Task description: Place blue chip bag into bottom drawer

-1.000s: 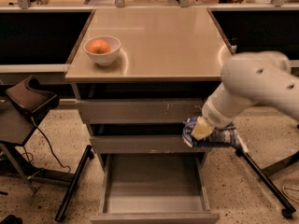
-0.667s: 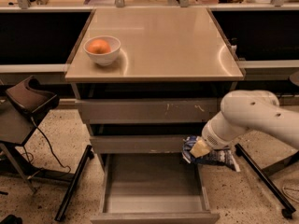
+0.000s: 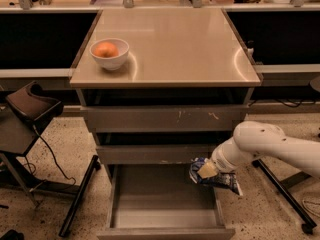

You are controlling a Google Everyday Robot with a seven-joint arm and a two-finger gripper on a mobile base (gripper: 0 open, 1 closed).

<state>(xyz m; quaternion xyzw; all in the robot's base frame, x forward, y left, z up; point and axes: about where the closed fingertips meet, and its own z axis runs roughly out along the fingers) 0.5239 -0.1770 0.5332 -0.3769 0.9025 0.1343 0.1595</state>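
Looking down at a speckled stone-chip floor (image 3: 55, 149) under dim yellowish light, with dark counters along the back. Got a grey cabinet in the middle with a smooth tan top (image 3: 175, 44) and three drawers under it. Pretty scratched up on the top drawer front (image 3: 200, 116). Bottom drawer (image 3: 160, 199) pulled right out, plain grey inside. Reaching in from the right and down to the left, a chunky white arm (image 3: 270, 144). Over on the left, a dark padded stool (image 3: 30, 106) with a cable trailing off. Up on the cabinet's left side, a white bowl (image 3: 111, 61) with an orange (image 3: 106, 49) in it. Then the blue chip bag (image 3: 225, 180), pinched in the gripper (image 3: 206, 170) with the jaws closed on it, hanging over the right rim of the bottom drawer and clear of the drawer floor as far as can be told. Compared with a second ago: dropped from about middle-drawer height to just above the open tray, bowl unmoved. Can't read any writing on the bag, only white and light-blue patches.
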